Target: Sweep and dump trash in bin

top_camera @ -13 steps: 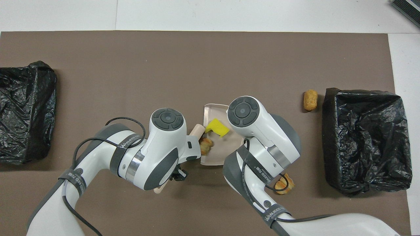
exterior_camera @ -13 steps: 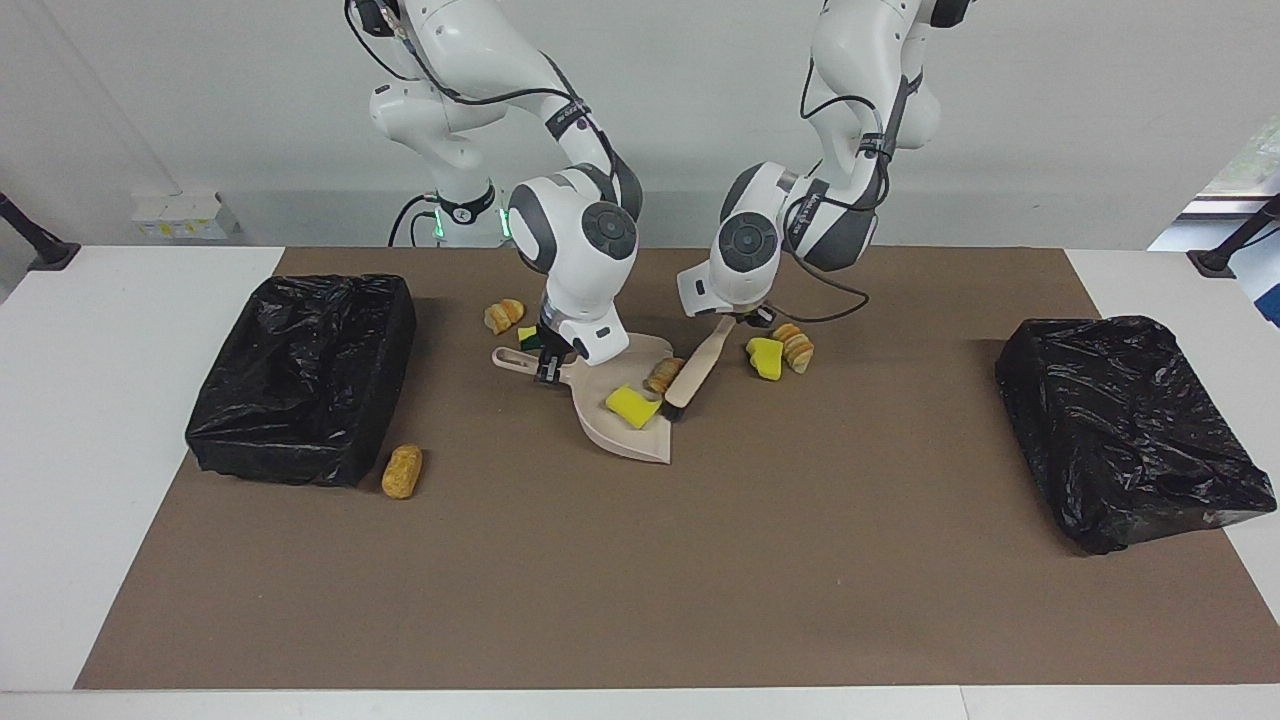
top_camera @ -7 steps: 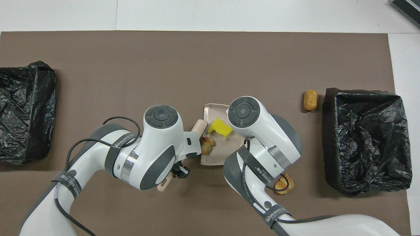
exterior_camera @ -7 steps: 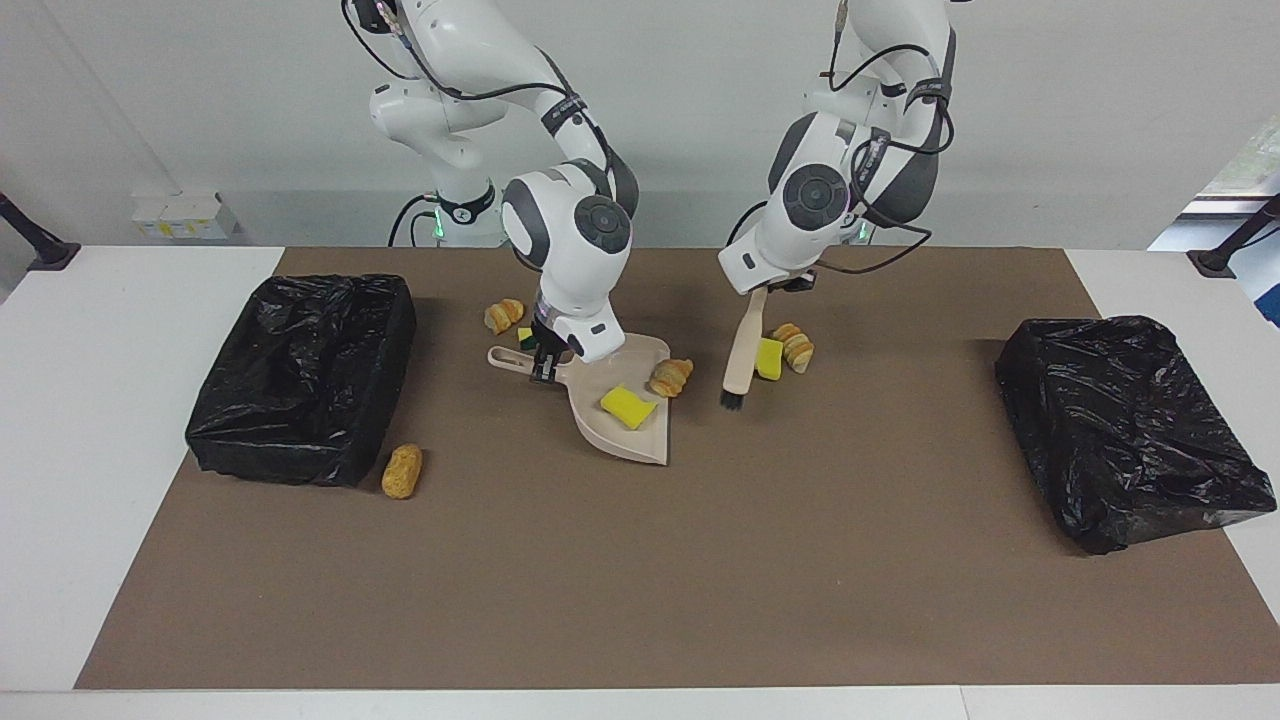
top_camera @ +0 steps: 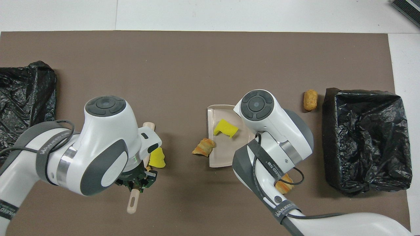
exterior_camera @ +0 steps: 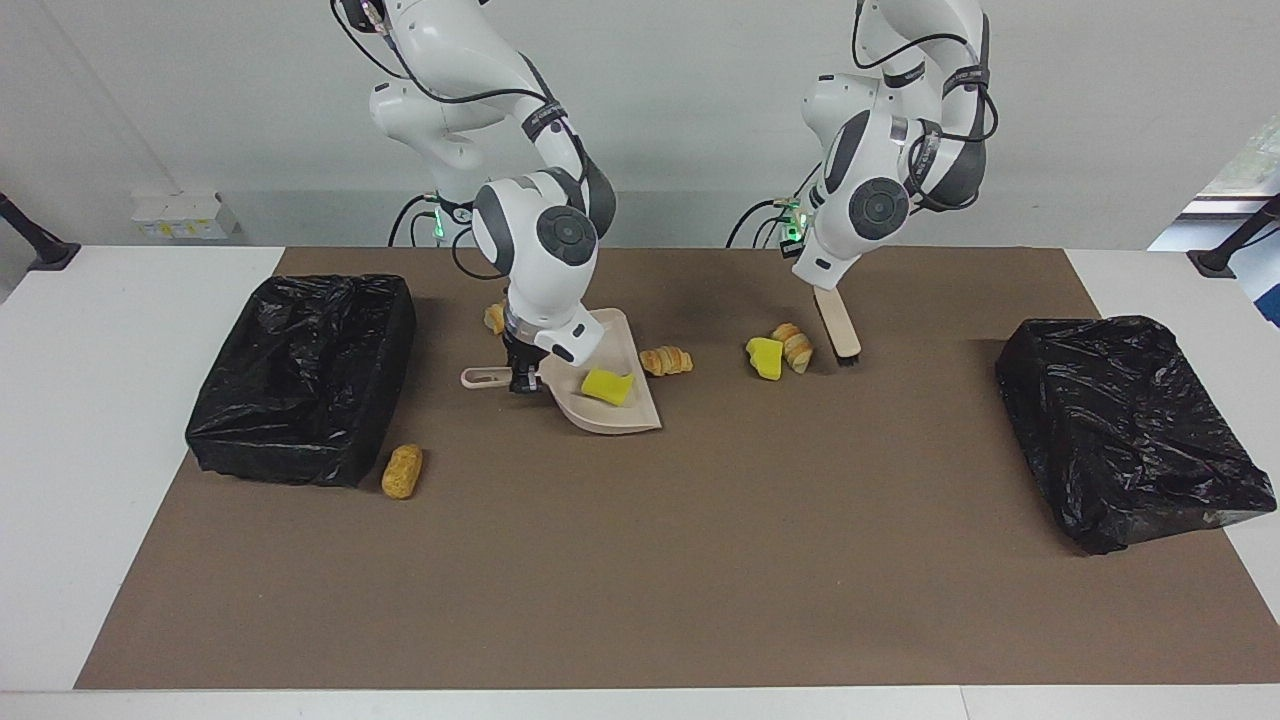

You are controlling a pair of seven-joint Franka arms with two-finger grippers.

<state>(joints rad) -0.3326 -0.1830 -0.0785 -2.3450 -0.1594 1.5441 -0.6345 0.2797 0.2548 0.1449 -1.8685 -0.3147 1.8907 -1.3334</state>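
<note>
Facing view: the right hand (exterior_camera: 520,378) is closed on the handle of the dustpan (exterior_camera: 625,412), which is held slightly above the bench toward the edge at the robots' end. One yellow sponge piece (exterior_camera: 607,386) lies in the pan, and a croissant-like lump (exterior_camera: 665,360) rests just at the pan's rim, not yet inside. The left hand (exterior_camera: 824,290) is closed on the brush (exterior_camera: 838,325), bristles lifted off the mat. The brush is just beside a second sponge (exterior_camera: 765,358) and a ridged bread lump (exterior_camera: 797,347), on their side toward the left arm's end of the bench.

The step looks like sweeping this pair to the pan. To do it well, keep the bristles low and pressed, draw them in one steady stroke toward the pan, and hold the pan's lip tight to the mat so the bits ride in rather than under. The soft, light pieces may roll aside.

A stray brown lump (exterior_camera: 402,471) lies beside the black-lined bin (exterior_camera: 300,375) at the right arm's end. Another bin (exterior_camera: 1125,430) sits at the left arm's end.

Overhead view: the left hand (top_camera: 136,178) grips the brush (top_camera: 132,205) mid-handle, fingers shut around it, and the second sponge (top_camera: 157,160) shows beside it. The dustpan (top_camera: 218,157) opens toward the left arm's end, with the croissant-like lump (top_camera: 204,147) on its lip. The right hand's fingers are hidden under its wrist here.
</note>
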